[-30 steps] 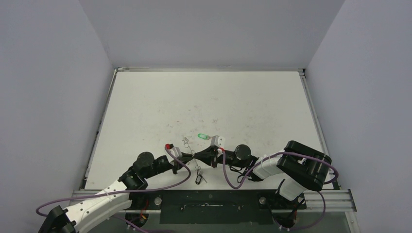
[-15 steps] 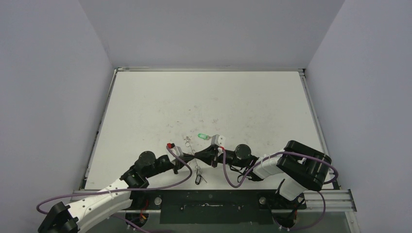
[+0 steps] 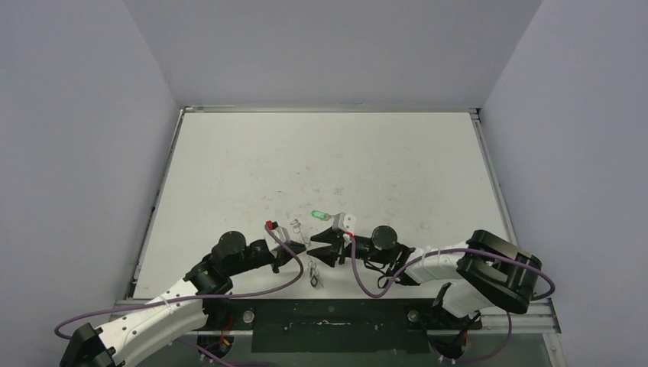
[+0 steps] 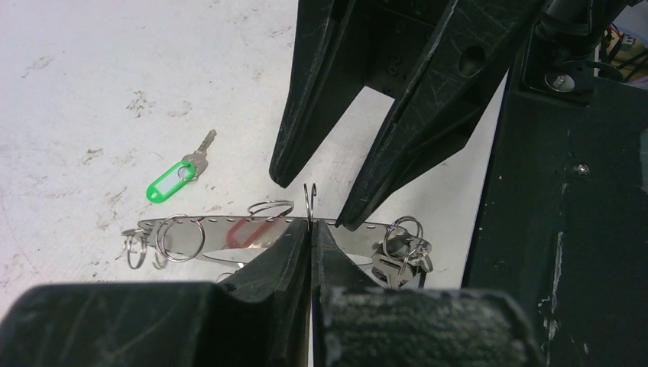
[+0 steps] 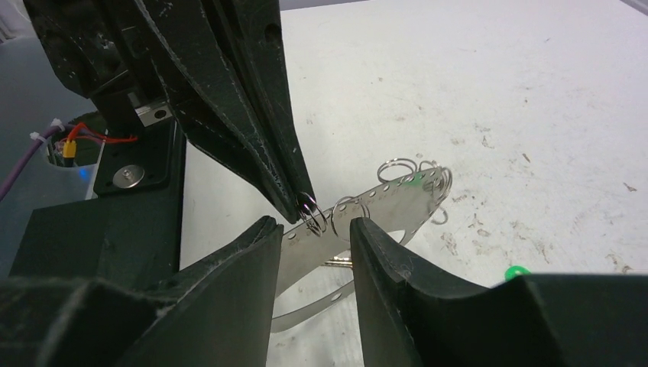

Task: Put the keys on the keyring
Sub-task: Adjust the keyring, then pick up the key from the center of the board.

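Observation:
The keyring (image 4: 229, 233) is a thin metal band loop with holes and small rings, held up on edge just above the table. My left gripper (image 4: 310, 228) is shut on one small ring of the keyring (image 5: 390, 199). My right gripper (image 5: 315, 223) is open, its fingers both on the same side of the band and not touching it. The two grippers meet tip to tip near the front edge, the left gripper (image 3: 300, 248) facing the right gripper (image 3: 319, 252). A key with a green tag (image 4: 172, 180) lies loose on the table just behind them, also visible from above (image 3: 318, 215). A silver key cluster (image 4: 397, 260) hangs from a ring at the band's end.
The black base plate (image 4: 565, 229) and table front edge lie right beside the grippers. The white tabletop (image 3: 328, 160) stretches behind, walled on three sides. Purple cables (image 3: 367, 283) loop from both arms near the bases.
My right gripper has opened and let go of the keyring band. The left gripper stays shut on its ring and has shifted slightly right; the right arm's elbow moved right.

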Tool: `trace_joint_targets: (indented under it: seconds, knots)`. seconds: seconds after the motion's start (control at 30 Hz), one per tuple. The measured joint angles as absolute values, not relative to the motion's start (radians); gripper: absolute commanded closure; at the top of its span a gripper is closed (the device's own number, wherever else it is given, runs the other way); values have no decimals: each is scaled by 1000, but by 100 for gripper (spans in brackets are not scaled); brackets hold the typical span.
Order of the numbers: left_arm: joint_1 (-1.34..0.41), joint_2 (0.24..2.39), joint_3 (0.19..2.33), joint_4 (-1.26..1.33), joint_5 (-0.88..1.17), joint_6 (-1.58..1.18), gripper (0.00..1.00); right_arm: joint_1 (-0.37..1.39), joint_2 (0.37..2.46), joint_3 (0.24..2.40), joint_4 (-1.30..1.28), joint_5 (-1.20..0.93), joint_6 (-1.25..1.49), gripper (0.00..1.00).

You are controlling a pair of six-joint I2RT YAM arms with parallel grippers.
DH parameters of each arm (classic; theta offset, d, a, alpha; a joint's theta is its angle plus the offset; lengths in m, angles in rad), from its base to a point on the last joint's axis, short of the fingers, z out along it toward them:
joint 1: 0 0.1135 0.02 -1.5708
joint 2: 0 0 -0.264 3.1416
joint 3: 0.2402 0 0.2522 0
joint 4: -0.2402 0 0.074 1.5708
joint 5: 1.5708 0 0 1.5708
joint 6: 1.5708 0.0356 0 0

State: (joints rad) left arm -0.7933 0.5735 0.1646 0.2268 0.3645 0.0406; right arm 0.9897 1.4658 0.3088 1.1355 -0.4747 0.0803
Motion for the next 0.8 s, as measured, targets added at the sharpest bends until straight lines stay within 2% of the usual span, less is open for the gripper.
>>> trace_joint_targets:
  seconds: [0.27, 0.5, 0.57, 0.73, 0.8]
  knots:
    - [-793, 627, 240, 146, 386, 40, 100, 990, 1280, 341, 857, -476, -37, 63]
    - [-793, 679, 263, 140, 418, 42, 100, 990, 1250, 361, 720, -477, -105, 63]
    - [-793, 685, 266, 139, 421, 41, 100, 990, 1250, 361, 698, -477, -112, 57]
    - [-793, 682, 278, 123, 414, 37, 100, 983, 1218, 361, 667, -441, -87, 27]
    - [-793, 676, 282, 111, 405, 35, 100, 975, 1179, 361, 664, -398, -63, 18]
